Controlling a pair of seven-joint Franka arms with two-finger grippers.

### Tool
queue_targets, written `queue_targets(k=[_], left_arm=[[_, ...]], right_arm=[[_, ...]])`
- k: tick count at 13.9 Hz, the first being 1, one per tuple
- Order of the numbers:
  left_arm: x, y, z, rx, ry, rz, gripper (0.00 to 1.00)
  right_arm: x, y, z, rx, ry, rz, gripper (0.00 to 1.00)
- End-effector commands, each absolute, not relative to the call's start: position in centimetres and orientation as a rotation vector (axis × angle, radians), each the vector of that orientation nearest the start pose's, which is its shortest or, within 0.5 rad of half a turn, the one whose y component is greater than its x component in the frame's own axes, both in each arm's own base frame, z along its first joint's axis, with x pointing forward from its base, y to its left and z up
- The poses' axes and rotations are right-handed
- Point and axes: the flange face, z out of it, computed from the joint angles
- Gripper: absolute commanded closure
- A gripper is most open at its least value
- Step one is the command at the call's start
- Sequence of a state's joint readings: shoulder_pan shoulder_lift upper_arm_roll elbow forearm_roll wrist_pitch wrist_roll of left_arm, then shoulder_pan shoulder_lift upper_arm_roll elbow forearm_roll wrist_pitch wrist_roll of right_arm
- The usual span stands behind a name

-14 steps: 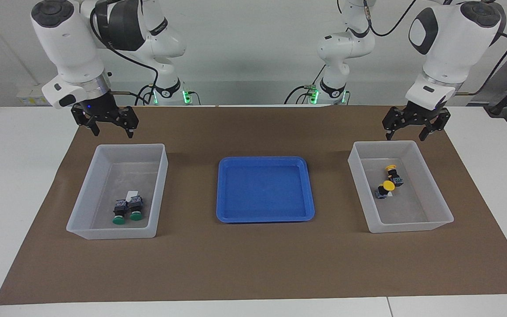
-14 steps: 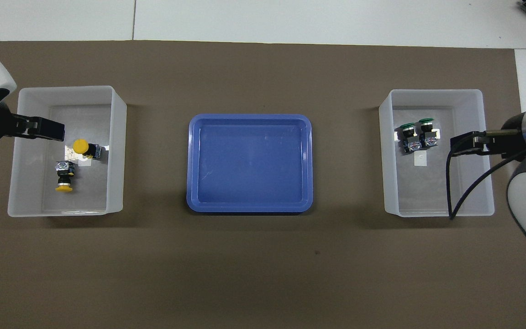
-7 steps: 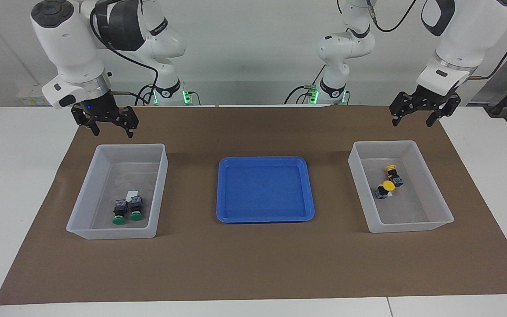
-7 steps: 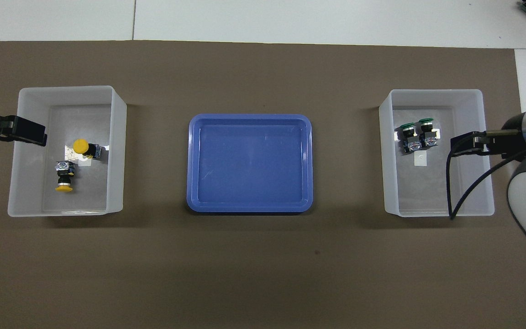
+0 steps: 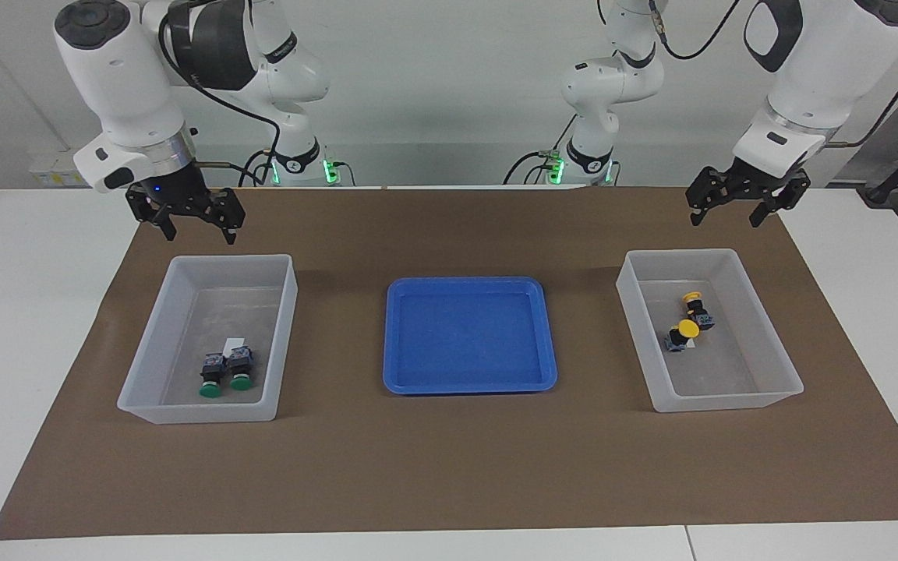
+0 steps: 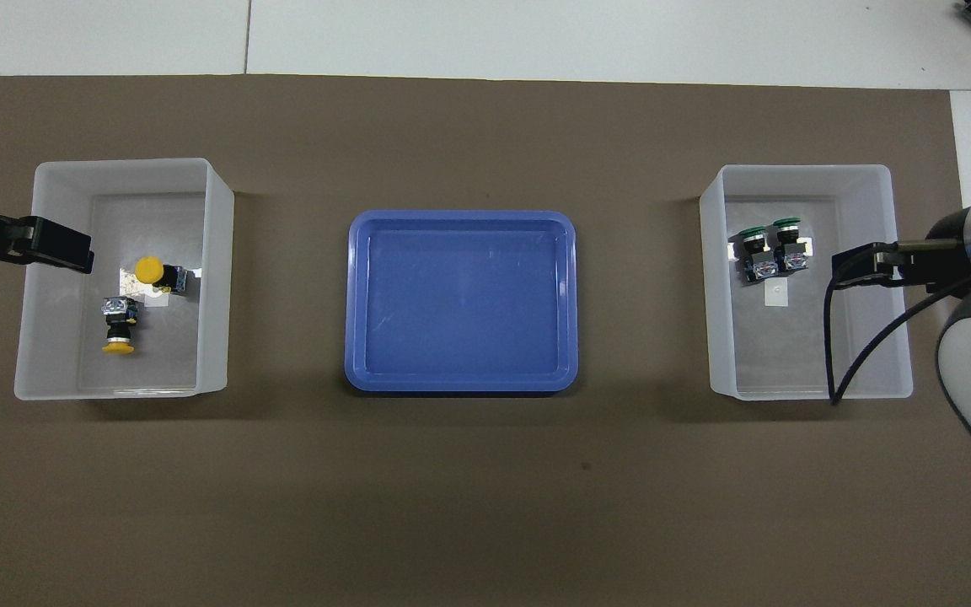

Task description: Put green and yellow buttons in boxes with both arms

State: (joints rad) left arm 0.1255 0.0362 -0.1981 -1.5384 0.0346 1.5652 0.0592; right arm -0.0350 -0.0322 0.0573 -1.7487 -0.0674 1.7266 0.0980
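Two green buttons (image 5: 215, 378) (image 6: 753, 251) lie side by side in the box (image 5: 149, 335) (image 6: 715, 287) at the right arm's end of the table. Two yellow buttons (image 5: 683, 333) (image 6: 155, 272) lie in the other box (image 5: 770, 331) (image 6: 216, 278) at the left arm's end. My right gripper (image 5: 199, 234) (image 6: 841, 274) hangs open and empty over the outer side of the green buttons' box. My left gripper (image 5: 723, 220) (image 6: 81, 255) is open and empty, raised over the outer edge of the yellow buttons' box.
A shallow blue tray (image 5: 468, 335) (image 6: 460, 303) with nothing in it sits on the brown mat (image 5: 449, 467) midway between the two boxes. White tabletop borders the mat on every side but the robots'.
My left gripper has risen and drawn outward. The right arm and all the buttons have stayed put.
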Motion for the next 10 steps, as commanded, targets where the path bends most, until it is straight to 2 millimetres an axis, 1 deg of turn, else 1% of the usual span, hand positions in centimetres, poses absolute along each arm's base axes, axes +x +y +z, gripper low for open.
queue_targets(k=[1, 4, 10], left_arm=[[55.97, -3.4, 61.96, -3.111, 0.196, 0.03, 0.0], [55.95, -3.66, 61.96, -3.111, 0.203, 0.03, 0.0], [55.97, -3.4, 61.96, -3.111, 0.196, 0.03, 0.0]], right_arm=[[54.82, 0.36, 57.61, -3.19, 0.131, -0.014, 0.0], [54.85, 0.44, 57.64, -3.191, 0.128, -0.02, 0.0], [54.9, 0.44, 57.68, -3.191, 0.128, -0.027, 0.0]])
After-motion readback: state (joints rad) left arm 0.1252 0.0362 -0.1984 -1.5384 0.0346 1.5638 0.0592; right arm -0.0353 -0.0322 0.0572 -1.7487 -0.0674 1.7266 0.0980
